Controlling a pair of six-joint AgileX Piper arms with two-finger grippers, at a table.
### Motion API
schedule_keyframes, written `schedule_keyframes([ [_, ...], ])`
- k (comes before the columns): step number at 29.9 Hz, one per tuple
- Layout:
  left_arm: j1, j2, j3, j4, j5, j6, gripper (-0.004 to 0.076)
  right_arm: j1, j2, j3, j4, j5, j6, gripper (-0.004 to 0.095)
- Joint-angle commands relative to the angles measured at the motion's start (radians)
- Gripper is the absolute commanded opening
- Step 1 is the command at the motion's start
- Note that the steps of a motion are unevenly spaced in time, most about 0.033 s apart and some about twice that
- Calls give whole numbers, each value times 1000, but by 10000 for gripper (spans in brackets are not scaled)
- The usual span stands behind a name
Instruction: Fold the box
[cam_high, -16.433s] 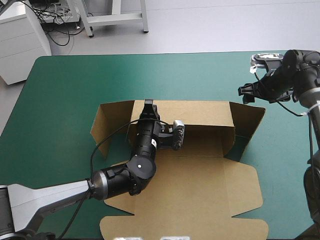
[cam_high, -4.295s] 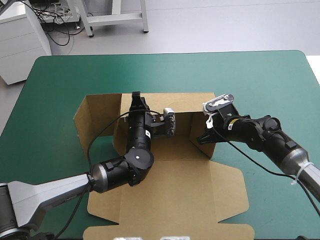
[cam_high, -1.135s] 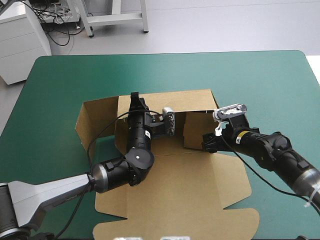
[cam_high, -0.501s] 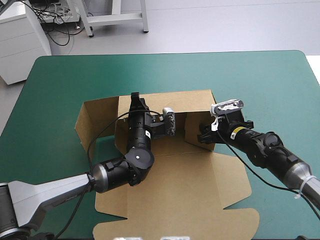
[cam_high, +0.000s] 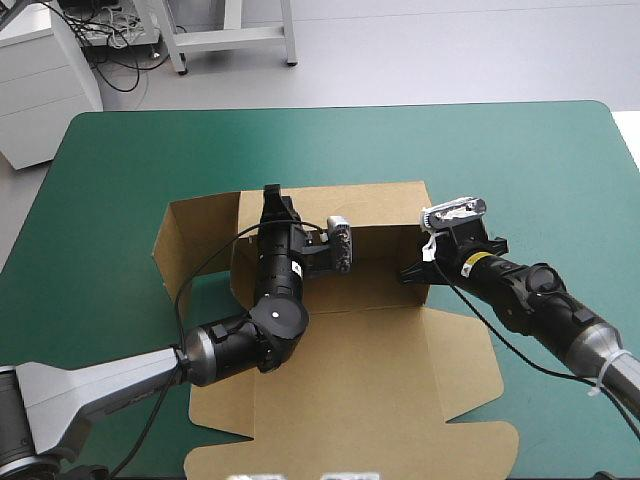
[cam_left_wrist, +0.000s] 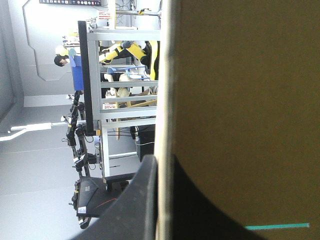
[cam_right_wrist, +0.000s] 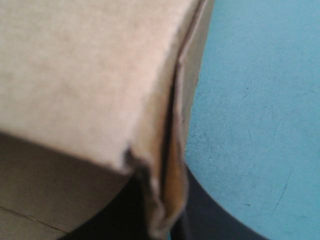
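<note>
The brown box (cam_high: 350, 370) lies on the teal-green cover with its lid flat toward the near edge and its back wall (cam_high: 340, 205) raised. My left gripper (cam_high: 271, 197) is shut on the back wall's top edge. In the left wrist view the board's edge (cam_left_wrist: 162, 75) runs down between the black fingers (cam_left_wrist: 135, 200). My right gripper (cam_high: 415, 268) is shut on the upright right side wall (cam_high: 428, 225) at its inner end. The right wrist view shows that wall as doubled board (cam_right_wrist: 85, 65) pinched in the right gripper (cam_right_wrist: 167, 215).
The box's left side flap (cam_high: 195, 245) stands splayed outward toward the table's left. Bare teal-green cover (cam_high: 520, 160) lies to the right of and beyond the box. The lid's tabs (cam_high: 480, 440) reach close to the table's near edge.
The right gripper moved in to the right side wall and went from open to shut on it. That wall now stands more upright, farther left. The left arm has moved slightly.
</note>
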Motion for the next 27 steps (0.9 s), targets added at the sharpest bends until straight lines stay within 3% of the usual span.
schedule_keyframes([
  [1, -4, -42, -27, 65, 37, -14, -19, -2, -27, -29, 3, -53, -14, -22],
  [4, -4, -42, -27, 64, 22, -14, -16, -2, -27, -29, 3, -51, -14, -22],
  [7, -4, -42, -27, 64, -12, -14, 46, -2, -27, -29, -1, -49, -14, -22],
  [14, -4, -42, -27, 103, -43, -37, 440, -2, -27, -29, -1, -43, -14, -22],
  [16, -4, -42, -27, 113, -43, -53, 497, -2, -27, -29, -1, -32, -14, -22],
  [27, -10, -42, -27, 170, 43, -51, 502, -2, -18, -36, -31, -85, -9, -21],
])
